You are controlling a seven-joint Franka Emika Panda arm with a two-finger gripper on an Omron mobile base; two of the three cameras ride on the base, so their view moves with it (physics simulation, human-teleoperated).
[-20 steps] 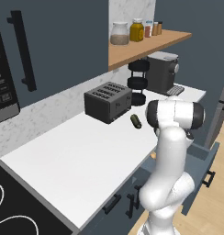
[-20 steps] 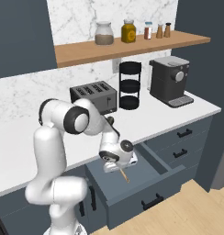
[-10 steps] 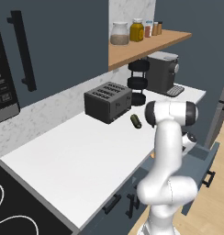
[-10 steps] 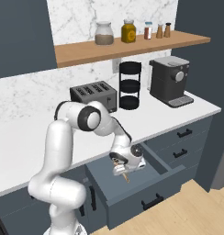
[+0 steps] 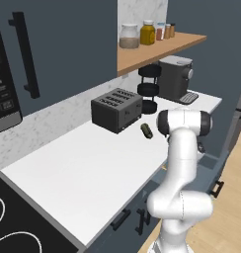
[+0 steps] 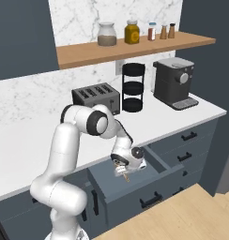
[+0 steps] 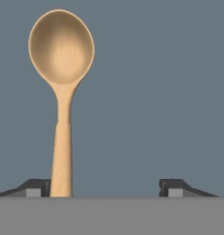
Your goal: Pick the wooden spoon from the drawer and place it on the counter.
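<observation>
The drawer (image 6: 135, 192) stands pulled out below the counter (image 6: 22, 140), its grey floor (image 7: 155, 92) under my hand. On that floor lies the wooden spoon (image 7: 62, 92), bowl away from me, handle running back toward the hand. My gripper (image 7: 107, 188) is open and straddles the handle's end, which sits close against the left fingertip (image 7: 36, 188), far from the right one. From the right base view the gripper (image 6: 122, 168) hangs low inside the drawer, a tan bit of the spoon (image 6: 126, 177) just beneath it.
A toaster (image 6: 95, 97), a black tiered rack (image 6: 133, 86) and a coffee machine (image 6: 175, 82) line the counter's back. A dark olive cylinder (image 5: 146, 130) lies in front of the toaster (image 5: 116, 109). Jars stand on the wooden shelf (image 6: 135, 49). A stovetop (image 5: 14, 227) lies left.
The arm has leaned forward and the hand has sunk a little deeper into the drawer, right over the spoon. The spoon and drawer have slid in a little.
</observation>
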